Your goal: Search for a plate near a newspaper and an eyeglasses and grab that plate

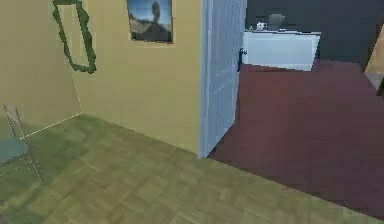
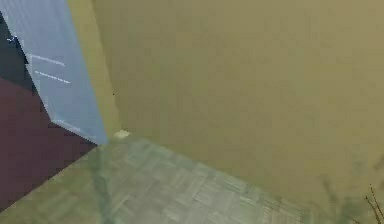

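In the forward view, a pale yellow plaster wall (image 1: 150, 90) takes up the 9 to 12 o'clock part of the picture. On it, at about 12 o'clock, hangs a dark-framed portrait picture (image 1: 150, 19). At 10 o'clock hangs a tall frame with a leafy green border (image 1: 76, 38). A white panelled door (image 1: 222, 75) stands ajar just right of the middle. Beyond it a dark red carpeted floor (image 1: 300, 130) runs toward 1 o'clock, where a low white bench (image 1: 282, 49) stands against a dark grey wall (image 1: 340, 25). A small dark object (image 1: 275, 19), too small to name, sits on the bench. Light brown wooden parquet floor (image 1: 110, 180) covers the near ground from 6 to 8 o'clock, and a grey metal chair (image 1: 14, 140) stands at 9 o'clock.

In the arm side view the yellow wall (image 2: 240, 80) spreads from 12 to 3 o'clock. The white door (image 2: 60, 70) is at 10 o'clock, with the red carpet (image 2: 30, 145) at 8 o'clock beside it. The parquet (image 2: 170, 190) lies at 6 o'clock, and thin dark twigs (image 2: 350, 197) show at 4 o'clock.

It cannot be told how the fingers stand or where the plate lies.
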Available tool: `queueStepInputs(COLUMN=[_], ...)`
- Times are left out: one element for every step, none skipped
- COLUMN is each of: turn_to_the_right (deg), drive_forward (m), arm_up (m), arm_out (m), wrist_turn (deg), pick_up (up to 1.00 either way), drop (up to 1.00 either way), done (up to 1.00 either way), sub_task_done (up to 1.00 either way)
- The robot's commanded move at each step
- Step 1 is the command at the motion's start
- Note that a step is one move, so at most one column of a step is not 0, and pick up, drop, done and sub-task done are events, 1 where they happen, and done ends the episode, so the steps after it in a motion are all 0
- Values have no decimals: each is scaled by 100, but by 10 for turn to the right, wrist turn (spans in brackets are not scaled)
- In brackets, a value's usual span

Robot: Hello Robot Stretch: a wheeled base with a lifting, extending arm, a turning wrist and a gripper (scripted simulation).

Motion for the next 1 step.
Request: queueStepInputs(turn_to_the_right=[-450], drive_forward=[0], arm_up=[0], arm_out=[0], wrist_turn=[0], pick_up=[0], drop=[0], done=[0], sub_task_done=[0])
